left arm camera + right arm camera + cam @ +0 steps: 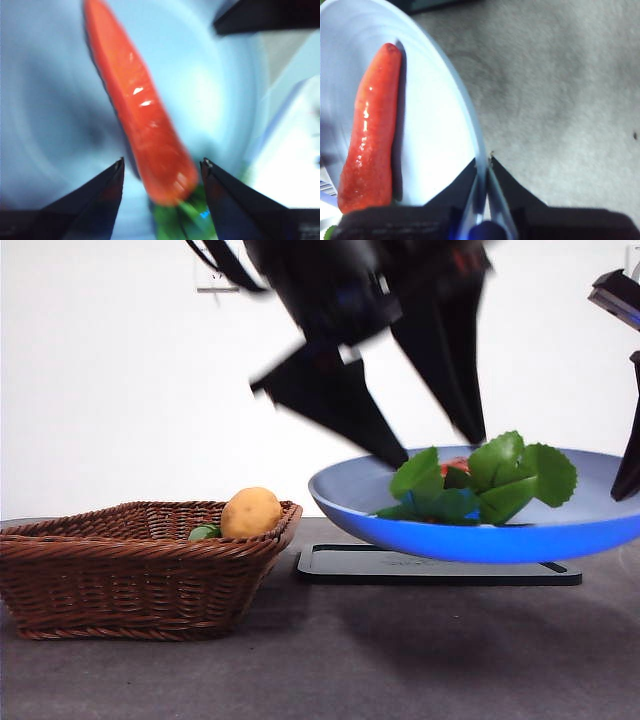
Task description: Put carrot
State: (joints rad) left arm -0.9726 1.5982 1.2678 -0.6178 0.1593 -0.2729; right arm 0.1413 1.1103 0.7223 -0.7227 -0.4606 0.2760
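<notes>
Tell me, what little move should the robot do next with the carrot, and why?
Probably the left pincer should pull up and away. Its jaws stand open on either side of the carrot, which lies in the blue plate. The right pincer is shut on the plate's rim and holds the plate above the table. Backing off gently should avoid bumping the carrot.

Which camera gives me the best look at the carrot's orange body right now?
Right wrist view: the carrot lies sharp and nearly whole on the blue plate. Left wrist view shows it blurred between the open left gripper. Front view shows mostly leaves.
</notes>
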